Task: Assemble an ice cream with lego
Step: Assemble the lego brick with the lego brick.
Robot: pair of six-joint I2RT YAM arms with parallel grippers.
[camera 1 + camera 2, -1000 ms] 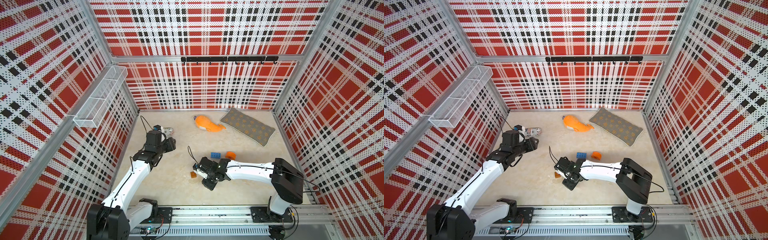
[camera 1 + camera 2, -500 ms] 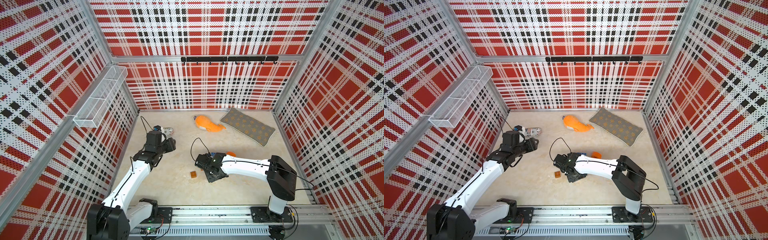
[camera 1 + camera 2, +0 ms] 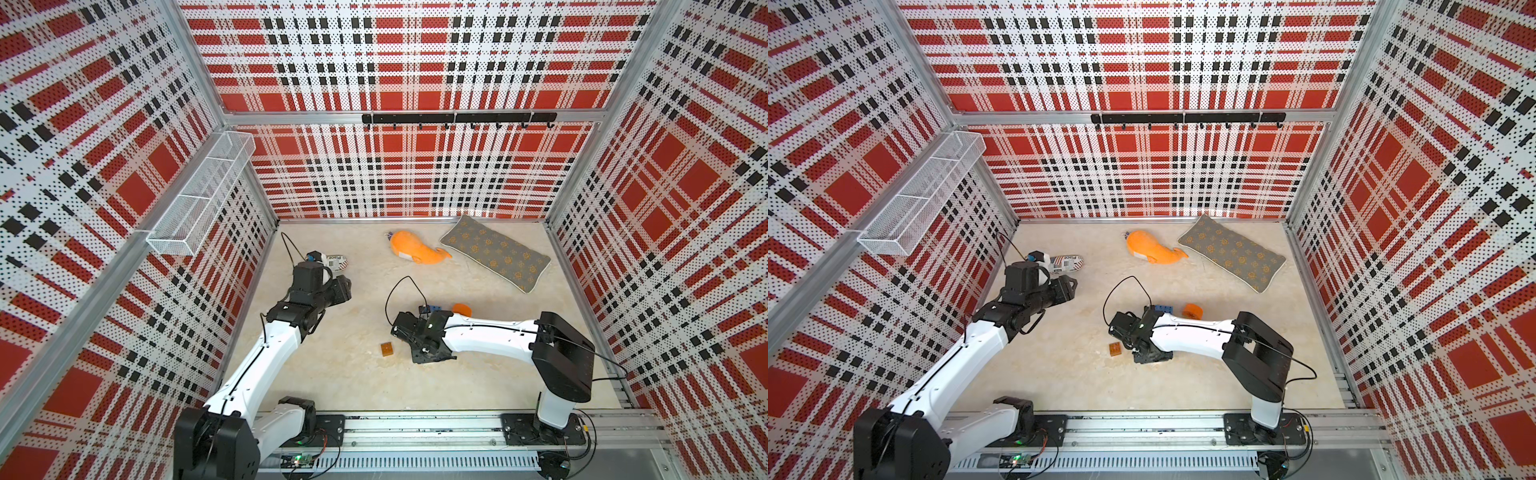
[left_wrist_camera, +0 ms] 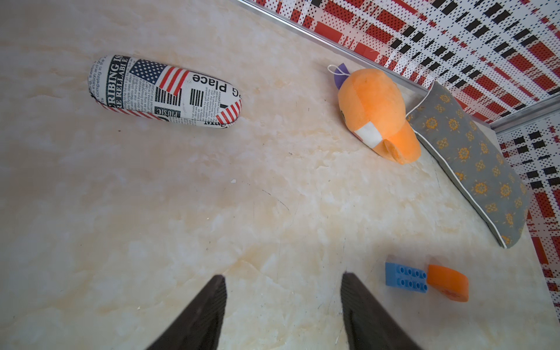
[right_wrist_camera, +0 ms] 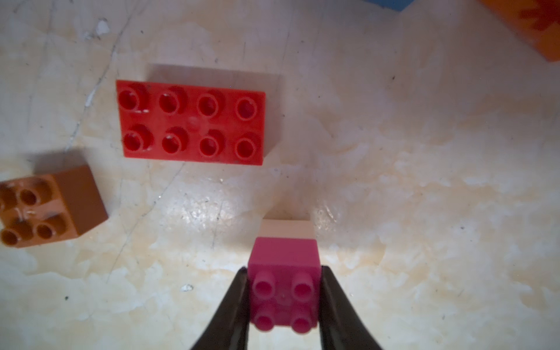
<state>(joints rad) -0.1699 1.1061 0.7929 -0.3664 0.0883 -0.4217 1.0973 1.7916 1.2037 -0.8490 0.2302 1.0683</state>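
1. In both top views, my right arm [image 3: 482, 332] has swung back from where it reached a second ago. Its wrist now covers part of the blue brick [image 3: 435, 308], with the orange top [image 3: 462, 309] just beside it. The amber brick [image 3: 387, 349] has not shifted on the surface [image 3: 353, 390], and it now lies clear of the wrist. My left arm [image 3: 270, 349] has not moved.

2. In the left wrist view, my left gripper [image 4: 283, 275] hangs released, with its jaws apart and nothing between them. The blue brick and the orange top lie side by side, touching or nearly so. The glasses case [image 4: 165, 92], toy whale [image 4: 372, 112] and cushion [image 4: 469, 163] lie well apart from them.

3. In the right wrist view, my right gripper [image 5: 284, 269] is clenched on the pink brick [image 5: 283, 257], which sits on the cream brick [image 5: 286, 228]. I cannot tell whether this stem is lifted or resting on the surface. The red brick [image 5: 192, 122] lies studs up just ahead, and the amber brick is off to one side.

4. I judge that the stem is built and in hand, and that the swing has brought it near the wide bricks. The red, blue and orange layers are still loose, so the ice cream is less than half done.
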